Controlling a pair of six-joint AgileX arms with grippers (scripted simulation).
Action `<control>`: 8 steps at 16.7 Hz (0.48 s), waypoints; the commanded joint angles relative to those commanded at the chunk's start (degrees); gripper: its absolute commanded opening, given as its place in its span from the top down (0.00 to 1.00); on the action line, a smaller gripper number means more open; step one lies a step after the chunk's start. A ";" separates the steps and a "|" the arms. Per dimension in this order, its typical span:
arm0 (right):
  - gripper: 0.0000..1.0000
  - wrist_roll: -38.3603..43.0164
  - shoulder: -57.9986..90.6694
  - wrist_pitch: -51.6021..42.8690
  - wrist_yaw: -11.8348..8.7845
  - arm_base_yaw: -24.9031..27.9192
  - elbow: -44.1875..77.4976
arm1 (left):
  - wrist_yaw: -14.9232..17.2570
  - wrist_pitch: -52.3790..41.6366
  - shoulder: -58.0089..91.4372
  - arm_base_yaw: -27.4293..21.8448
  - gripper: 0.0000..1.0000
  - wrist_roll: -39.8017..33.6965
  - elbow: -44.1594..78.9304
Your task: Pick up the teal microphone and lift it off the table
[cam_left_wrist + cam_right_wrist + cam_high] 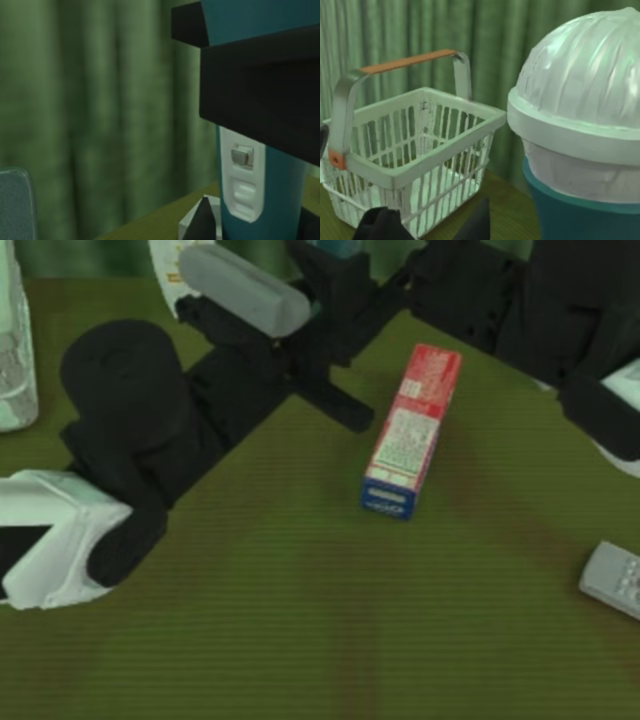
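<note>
- Teal microphone [260,200] — smooth tapered handle, glossy, with one raised white switch patch holding a small grey slider. It stands upright in my left gripper [260,85].
- My left jaws are closed to a narrow gap on the handle. One flat black finger [260,100] crosses the teal body just above the switch patch, touching it.
- The right wrist view shows the microphone's head close up: a rounded white dome with a crinkled, foil-like skin, seated on a pale collar above the teal handle.
- In the top view the microphone sits at the far edge, about the middle, mostly hidden by my two arms. I cannot tell whether its base is clear of the cloth.
- My right gripper [427,225] hovers just beside the head. Its two dark fingertips stand well apart and hold nothing.
- The table [300,620] is covered in olive-green, finely ribbed cloth.
- One red box [410,430] lies flat near the centre — long, rectangular, printed, with a blue end.
- One grey remote [612,580] with rows of buttons lies at the right edge.
- One white slatted basket [420,150] has a bent metal handle with an orange grip.
- A green pleated curtain [75,100] hangs behind.
</note>
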 joint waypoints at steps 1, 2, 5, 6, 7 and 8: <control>0.00 0.00 0.00 0.00 0.00 0.00 0.00 | 0.00 0.00 0.00 0.00 1.00 0.00 0.00; 0.00 0.00 0.00 0.00 0.00 0.00 0.00 | 0.00 0.00 0.00 0.00 1.00 0.00 0.00; 0.23 0.00 0.00 0.00 0.00 0.00 0.00 | 0.00 0.00 0.00 0.00 1.00 0.00 0.00; 0.30 0.00 0.00 0.00 0.00 0.00 0.00 | 0.00 0.00 0.00 0.00 1.00 0.00 0.00; 0.38 0.00 0.00 0.00 0.00 0.00 0.00 | 0.00 0.00 0.00 0.00 1.00 0.00 0.00; 0.45 0.00 0.00 0.00 0.00 0.00 0.00 | 0.00 0.00 0.00 0.00 1.00 0.00 0.00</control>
